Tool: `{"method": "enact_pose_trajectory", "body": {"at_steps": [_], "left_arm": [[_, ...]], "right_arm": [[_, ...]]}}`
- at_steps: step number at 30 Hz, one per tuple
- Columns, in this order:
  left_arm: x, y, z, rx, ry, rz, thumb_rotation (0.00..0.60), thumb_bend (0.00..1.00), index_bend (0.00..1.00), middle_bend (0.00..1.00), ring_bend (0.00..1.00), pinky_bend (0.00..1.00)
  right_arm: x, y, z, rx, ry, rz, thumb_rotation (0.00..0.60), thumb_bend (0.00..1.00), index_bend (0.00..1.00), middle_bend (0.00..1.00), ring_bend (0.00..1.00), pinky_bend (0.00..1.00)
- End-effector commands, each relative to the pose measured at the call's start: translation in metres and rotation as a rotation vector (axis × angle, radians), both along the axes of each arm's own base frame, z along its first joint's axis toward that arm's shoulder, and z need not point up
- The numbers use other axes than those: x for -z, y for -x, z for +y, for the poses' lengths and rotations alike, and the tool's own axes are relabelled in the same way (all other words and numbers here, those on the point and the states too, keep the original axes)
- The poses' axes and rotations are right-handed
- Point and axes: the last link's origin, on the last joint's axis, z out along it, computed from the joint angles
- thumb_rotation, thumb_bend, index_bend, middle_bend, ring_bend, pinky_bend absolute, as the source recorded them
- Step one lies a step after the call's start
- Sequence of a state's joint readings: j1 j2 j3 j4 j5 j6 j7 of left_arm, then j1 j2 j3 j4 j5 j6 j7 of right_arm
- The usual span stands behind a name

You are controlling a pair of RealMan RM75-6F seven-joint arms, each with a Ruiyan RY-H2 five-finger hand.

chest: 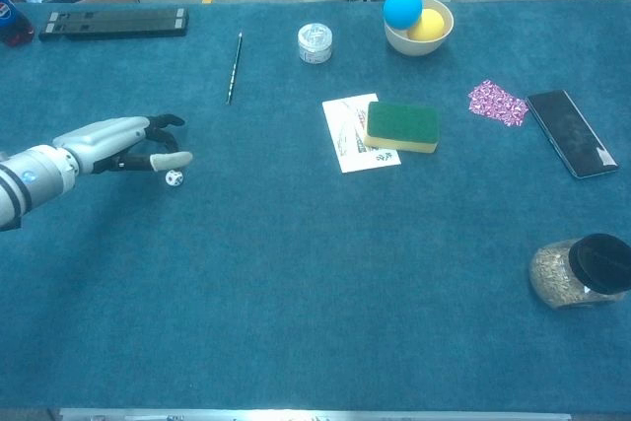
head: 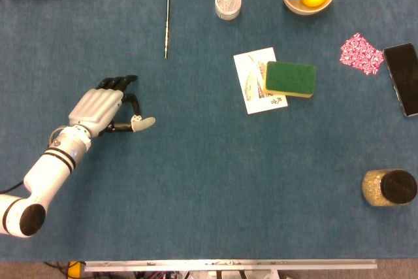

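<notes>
The die (chest: 174,178) is lying on the blue table (chest: 315,273) directly under the thumb tip of the left hand (chest: 116,144). In the chest view it is showing just below and slightly inboard of that tip, and contact cannot be confirmed. In the head view the die is showing in part at the thumb (head: 142,122), by the index fingertip. Being a cube, it is presenting no long axis.

Taking the die as the landmark: the left hand is lying immediately to its left, wrist pointing away from it. The pencil (chest: 234,67) is lying well beyond it toward the far edge. The right hand is not appearing in either view, so the left is the only hand near.

Hand state: the other dark fingers (head: 117,83) are extending loosely and the index finger is curling down to the thumb at the die — nothing is being gripped.
</notes>
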State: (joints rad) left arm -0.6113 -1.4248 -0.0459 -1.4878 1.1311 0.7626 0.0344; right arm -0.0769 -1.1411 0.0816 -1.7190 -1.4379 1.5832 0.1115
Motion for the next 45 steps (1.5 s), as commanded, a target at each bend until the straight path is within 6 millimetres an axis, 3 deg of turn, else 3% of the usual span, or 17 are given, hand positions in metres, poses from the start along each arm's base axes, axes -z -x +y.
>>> {"method": "enact_pose_trajectory", "body": {"at_steps": [1,13,27,45], "left_arm": [[-0.003,0.003,-0.004,0.0,-0.003,0.006,0.075,0.04,0.44,0.04,0.0,0.0],[-0.024,-0.003,-0.016,0.041,-0.05,-0.01,0.075,0.04,0.45,0.04,0.0,0.0],[-0.012,0.004,-0.006,0.016,-0.045,-0.008,0.077,0.04,0.37,0.04,0.0,0.0],[-0.006,0.009,-0.015,-0.012,-0.028,-0.01,0.076,0.04,0.37,0.04,0.0,0.0]], "right_arm": [[0.0,0.0,0.0,-0.002,0.0,-0.001,0.6,0.29,0.32,0.22,0.1,0.18],[0.0,-0.002,0.002,-0.01,0.001,-0.006,0.6,0.29,0.32,0.22,0.1,0.18],[-0.005,-0.003,0.007,-0.006,0.014,-0.004,0.6,0.29,0.32,0.22,0.11,0.18],[-0.005,-0.002,0.008,-0.004,0.013,-0.004,0.6,0.29,0.32,0.22,0.1,0.18]]}}
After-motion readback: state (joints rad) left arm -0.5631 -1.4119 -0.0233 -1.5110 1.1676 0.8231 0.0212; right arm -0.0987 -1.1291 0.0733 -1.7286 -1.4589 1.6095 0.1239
